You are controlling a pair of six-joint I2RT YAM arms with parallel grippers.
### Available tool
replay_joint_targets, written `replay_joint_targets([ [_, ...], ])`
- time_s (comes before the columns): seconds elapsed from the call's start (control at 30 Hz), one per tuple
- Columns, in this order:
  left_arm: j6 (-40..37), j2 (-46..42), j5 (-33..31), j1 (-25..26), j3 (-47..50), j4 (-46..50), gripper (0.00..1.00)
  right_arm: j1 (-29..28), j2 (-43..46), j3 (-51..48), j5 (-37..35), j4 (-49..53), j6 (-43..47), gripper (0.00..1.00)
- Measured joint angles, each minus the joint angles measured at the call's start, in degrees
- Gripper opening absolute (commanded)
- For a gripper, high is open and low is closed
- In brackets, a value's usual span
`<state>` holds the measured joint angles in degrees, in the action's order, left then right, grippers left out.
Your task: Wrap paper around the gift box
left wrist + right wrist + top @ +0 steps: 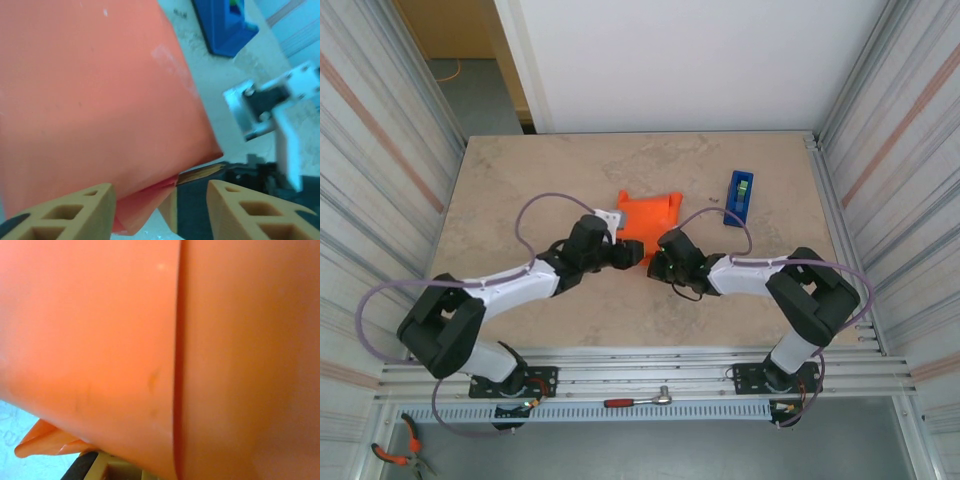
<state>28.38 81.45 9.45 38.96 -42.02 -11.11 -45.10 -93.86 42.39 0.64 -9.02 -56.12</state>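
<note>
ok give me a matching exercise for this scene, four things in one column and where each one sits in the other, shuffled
Things
1. paper
2. tape dispenser
3. red-handled tool
4. pliers

Places
A. lower left corner of the top view, off the table
B. far right part of the table
C. middle of the table
D. lying on the metal rail at the near edge

Pairs: 1-C, 2-B, 3-D, 4-A
</note>
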Motion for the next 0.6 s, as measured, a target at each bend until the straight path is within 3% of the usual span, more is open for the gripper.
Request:
replay_joint_targets([
  [0.1,-2.89,-0.85,1.20,-2.03,-3.76,3.69,0.72,0.90,-0.04,0.15,1.05,-0.02,0.28,0.00],
  [0.27,-10.38,-0.02,2.89,-3.74,-10.69,11.93,0.82,2.97,-0.31,0.15,2.91,-0.04,1.22,0.00],
  [0.6,-28.22,4.39,2.93,-3.78,-16.02,25.14,0.88,4.94,-0.66,1.31,5.92,0.00,1.79,0.00],
])
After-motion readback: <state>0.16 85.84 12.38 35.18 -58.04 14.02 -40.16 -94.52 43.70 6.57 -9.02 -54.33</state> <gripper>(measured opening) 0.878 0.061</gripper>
